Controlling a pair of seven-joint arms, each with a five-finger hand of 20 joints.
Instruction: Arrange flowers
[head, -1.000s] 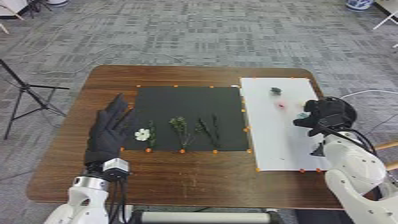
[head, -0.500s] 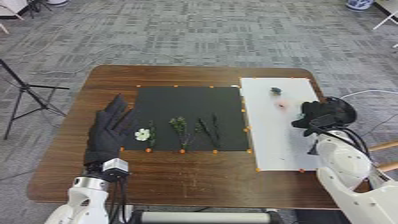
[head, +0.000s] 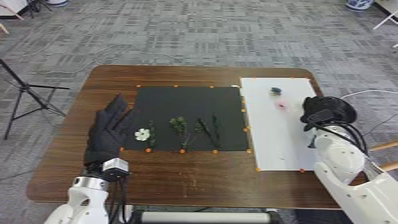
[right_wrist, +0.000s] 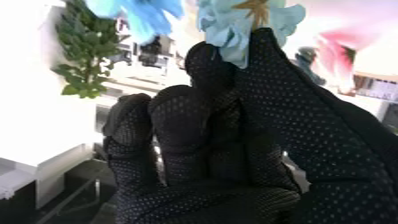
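Near edge of desk (head: 187, 177) first. Left hand (head: 107, 132) parked at the left side of the black mat (head: 164, 100), fingers straight and loose, nothing in them; probably kept there so the right arm has the middle to itself. On the mat, toward its near edge, white flower (head: 142, 134) with a leafy sprig (head: 152, 134) just beside it, then green sprig (head: 180, 129), then dark stems (head: 210, 132). All lie lengthwise with gaps between, stem ends nearest the robot: a layout that likely lets each be taken singly, without tangling. Right hand (head: 329, 111) farther out, at the right border of the white sheet (head: 274, 150). In the right wrist view its thumb and a finger pinch a pale blue flower (right_wrist: 233, 30) at the petals, the bloom clear of the palm, presumably to spare it crushing. Thin petals would crease or slip if squeezed harder; a light grip and slow set-down seem called for. Green leaves (right_wrist: 84, 55) and a brighter blue bloom (right_wrist: 147, 15) show close by; whether joined to the pinched one, cannot tell. Beyond, on the sheet, pink flower (head: 282, 105); farthest, small dark blue flower (head: 276, 91), well apart from the mat's row. Arranging appears unfinished.
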